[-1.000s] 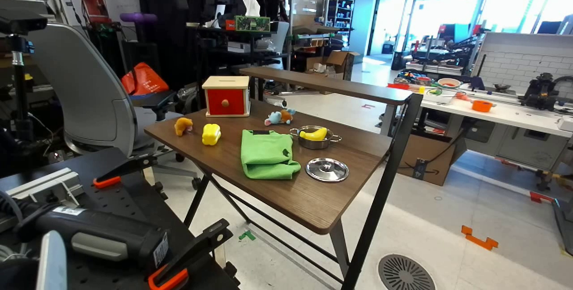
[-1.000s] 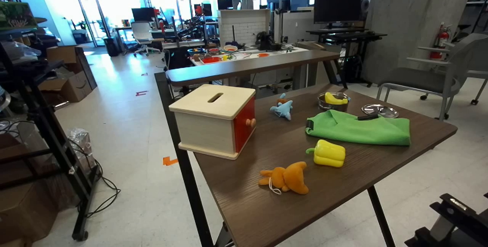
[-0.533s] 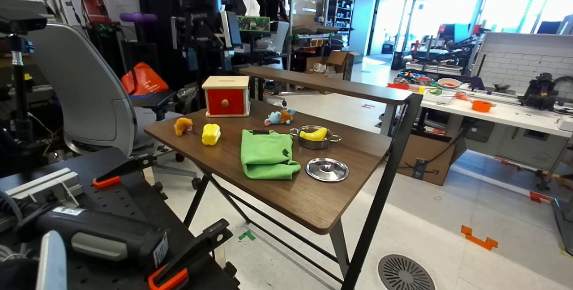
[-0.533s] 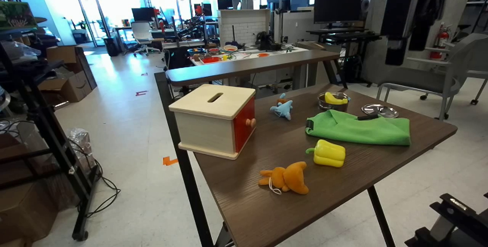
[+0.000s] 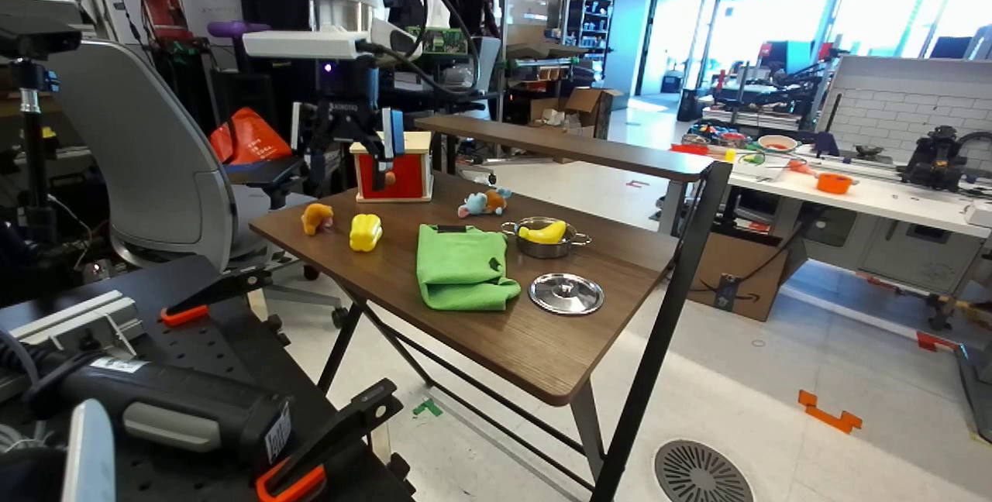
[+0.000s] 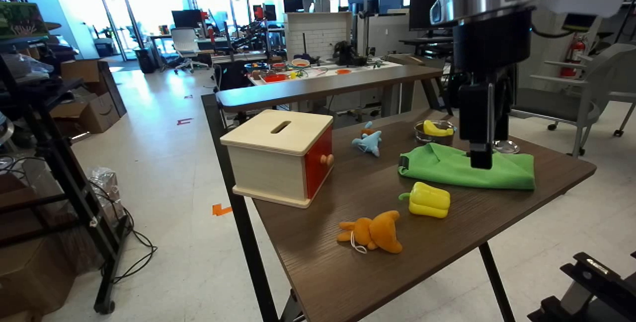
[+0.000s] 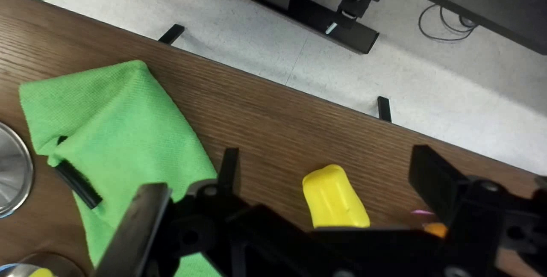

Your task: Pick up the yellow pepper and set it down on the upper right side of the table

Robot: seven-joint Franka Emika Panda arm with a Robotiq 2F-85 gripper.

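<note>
1. Hovers over the table (image 5: pixel 558 347) with gripper (image 5: pixel 348 175) released, spread wide.
2. Has the yellow pepper (image 5: pixel 365 232) resting on the table.
3. Lies, in an exterior view, between the orange toy (image 5: pixel 314 215) at left and the green cloth (image 5: pixel 463 269) at right.

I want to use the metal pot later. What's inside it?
A yellow banana lies in the pot. The pot's wall and the banana hide the bottom, so anything underneath can't be seen.

Free air separates the black gripper (image 5: pixel 348 171) from the chunky bright-yellow toy pepper (image 6: pixel 429 200); a folded green cloth (image 6: pixel 447 169) and an orange plush toy (image 6: pixel 371 232) flank the pepper across bare brown wooden worktop (image 6: pixel 343 277).
</note>
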